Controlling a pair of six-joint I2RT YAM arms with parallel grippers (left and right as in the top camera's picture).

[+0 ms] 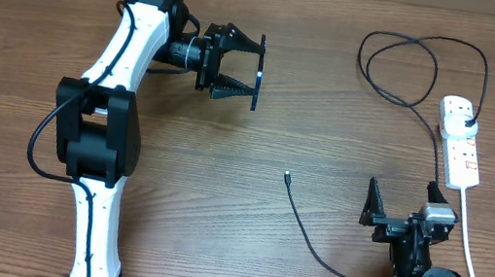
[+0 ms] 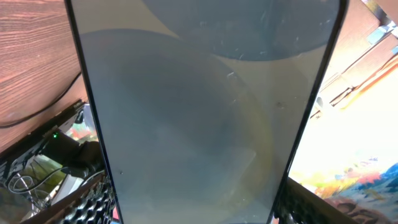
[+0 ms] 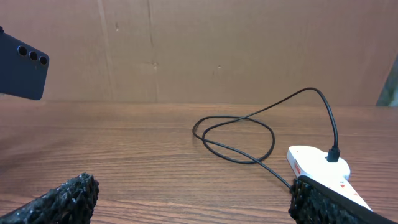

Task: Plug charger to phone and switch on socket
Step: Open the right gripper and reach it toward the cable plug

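Note:
My left gripper [image 1: 250,70] is shut on the phone [image 1: 261,60] and holds it on edge above the table at the upper middle. In the left wrist view the phone's pale screen [image 2: 199,112] fills the frame between my fingers [image 2: 199,214]. The phone's dark back with camera lenses shows in the right wrist view [image 3: 22,74]. The charger's black cable [image 1: 311,241] lies on the table, with its tiny tip [image 1: 288,175] free at the centre. Its black plug [image 1: 466,120] sits in the white socket strip [image 1: 461,156]. My right gripper [image 1: 402,209] is open and empty, below the strip.
The black cable forms a loop [image 1: 405,69] at the back right, also in the right wrist view [image 3: 236,134], beside the strip [image 3: 314,163]. The thick white cord [image 1: 472,256] runs from the strip to the front edge. A brown cardboard wall [image 3: 205,50] stands behind.

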